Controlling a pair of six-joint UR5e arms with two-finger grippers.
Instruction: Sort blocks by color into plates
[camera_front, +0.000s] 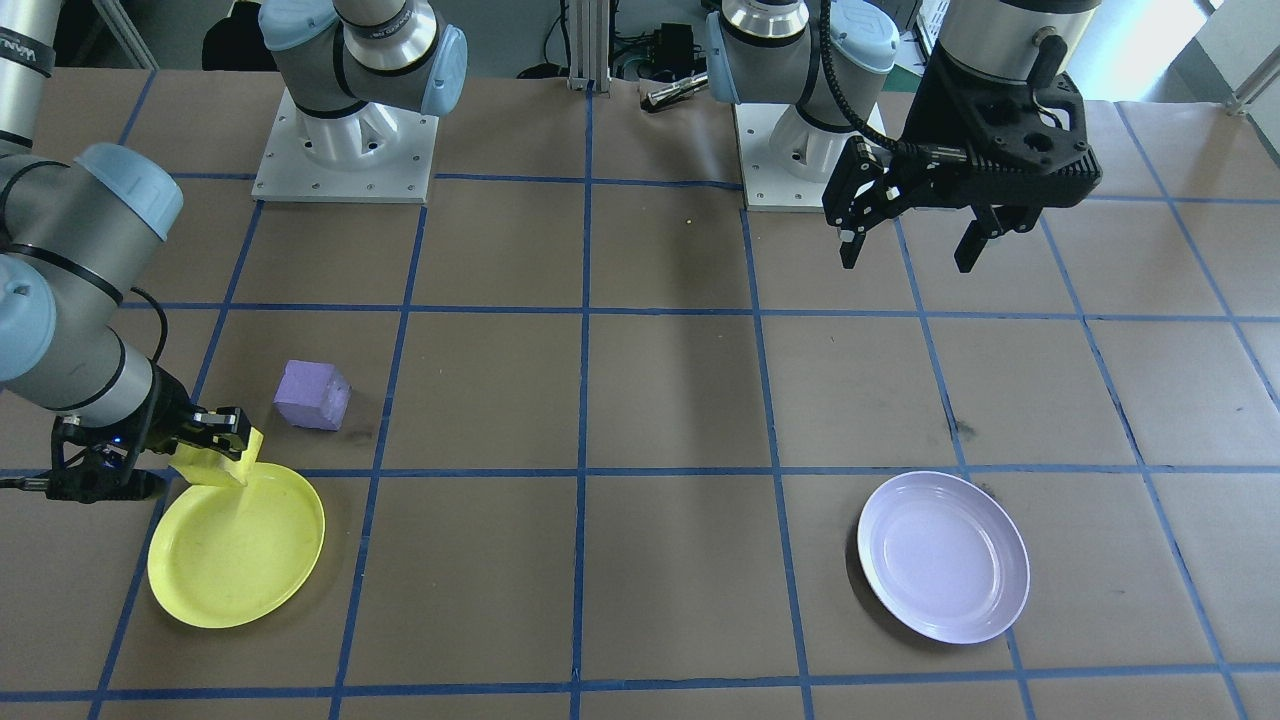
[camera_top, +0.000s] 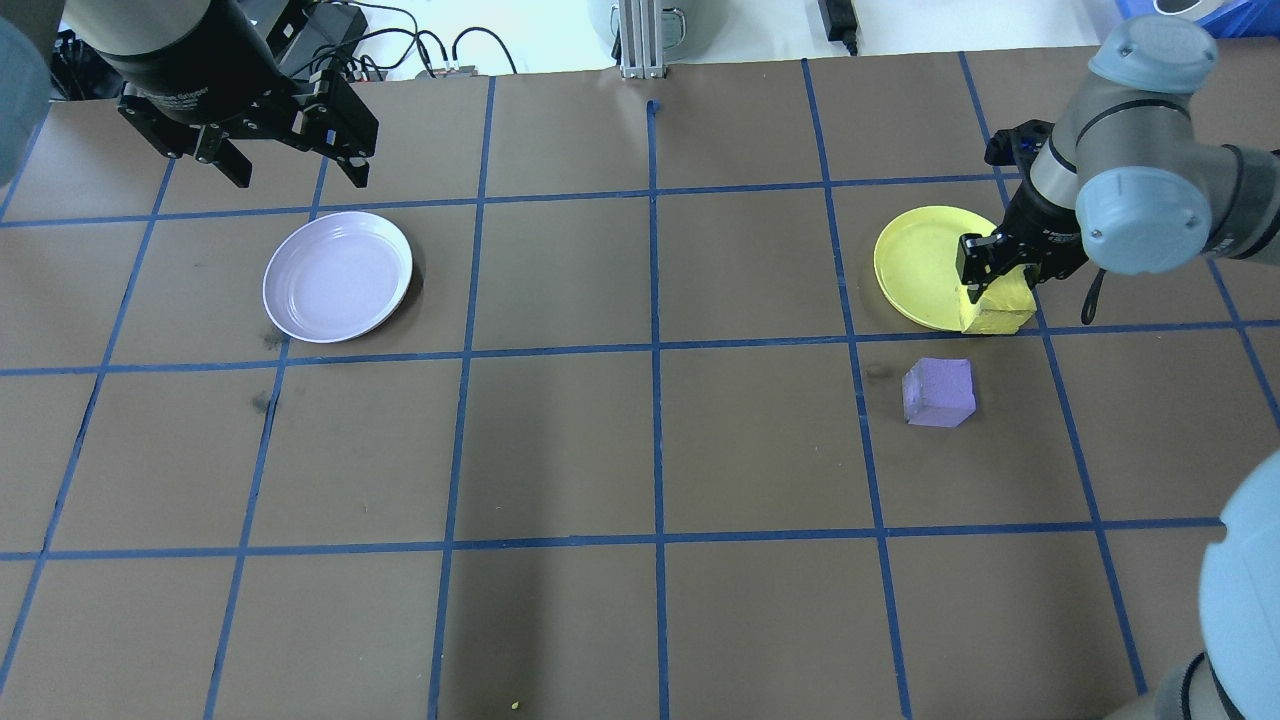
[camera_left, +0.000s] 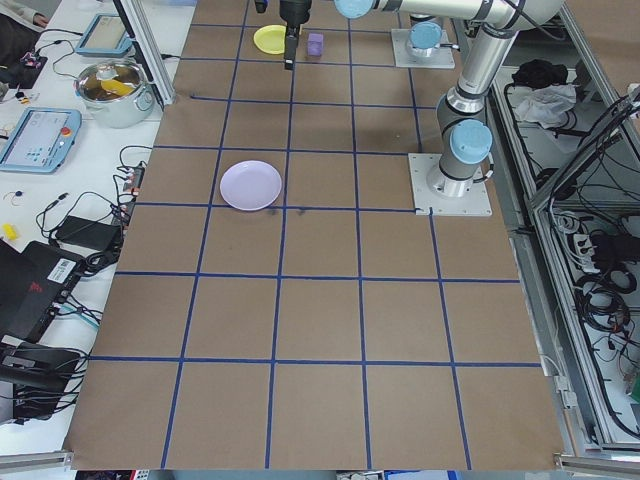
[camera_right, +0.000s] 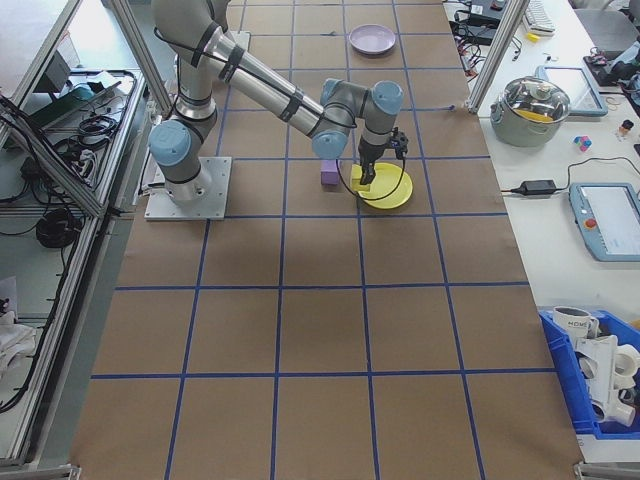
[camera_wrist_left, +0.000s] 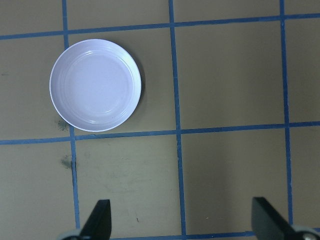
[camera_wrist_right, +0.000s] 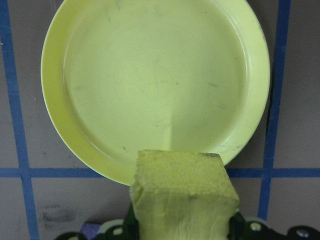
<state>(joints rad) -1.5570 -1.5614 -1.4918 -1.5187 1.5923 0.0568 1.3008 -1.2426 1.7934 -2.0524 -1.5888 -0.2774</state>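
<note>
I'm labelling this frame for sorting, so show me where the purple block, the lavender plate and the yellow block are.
purple block (camera_top: 938, 391): overhead exterior view, on its top face.
lavender plate (camera_top: 338, 276): overhead exterior view, on its bare centre.
yellow block (camera_wrist_right: 184, 200): right wrist-mounted view, on its front face, held in the right gripper.

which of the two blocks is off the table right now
The yellow block: the right tool holds it above the yellow plate's near edge. The purple block sits on the table beside that plate, untouched.
</note>
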